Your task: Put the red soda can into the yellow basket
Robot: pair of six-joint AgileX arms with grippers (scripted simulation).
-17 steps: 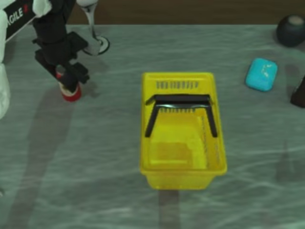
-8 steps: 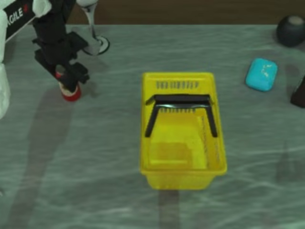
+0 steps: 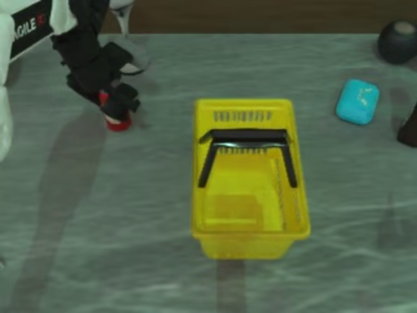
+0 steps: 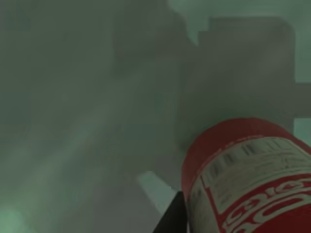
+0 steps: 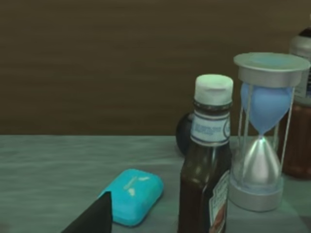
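Observation:
The red soda can (image 3: 118, 121) is at the table's back left, held upright in my left gripper (image 3: 116, 107), which is shut on its upper part. Up close in the left wrist view, the can (image 4: 248, 179) shows its pale label patch, with one dark finger (image 4: 172, 218) pressed against its side. The yellow basket (image 3: 250, 242) stands at the table's middle, its black handle (image 3: 247, 140) raised across the top, well to the right of the can. In the right wrist view only one dark finger (image 5: 95, 216) of my right gripper shows; that arm stays parked at the right.
A glass's foot (image 3: 133, 63) stands just behind the left gripper. At the back right lie a teal soap bar (image 3: 357, 101) and a black ball (image 3: 397, 40). A brown sauce bottle (image 5: 206, 160) and a blue hourglass (image 5: 262, 131) stand close to the right gripper.
My left gripper has carried the red soda can to the right, toward the basket, and slightly toward the table's back. The basket and the right arm have not moved.

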